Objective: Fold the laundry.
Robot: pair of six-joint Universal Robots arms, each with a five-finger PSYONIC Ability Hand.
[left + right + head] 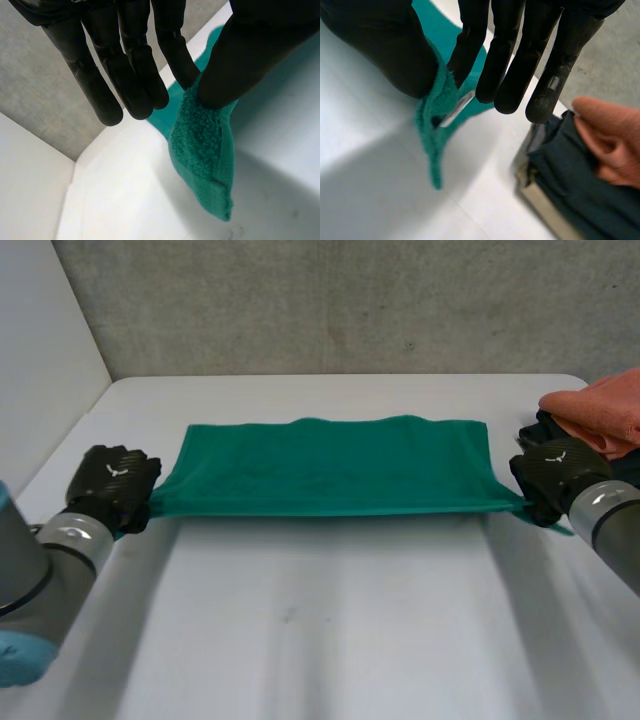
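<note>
Pinching towel — orange cloth cut off

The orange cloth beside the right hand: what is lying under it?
A dark cloth lies under the orange cloth. How far it reaches beneath, and anything under that, is covered.

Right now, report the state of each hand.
Left hand: shut on the green towel, pinching its near left corner.
Right hand: shut on the green towel, pinching its near right corner.

The green towel is crossing the table midway; a pile of clothes is crowding the right edge, leaving the near half passable.
</note>
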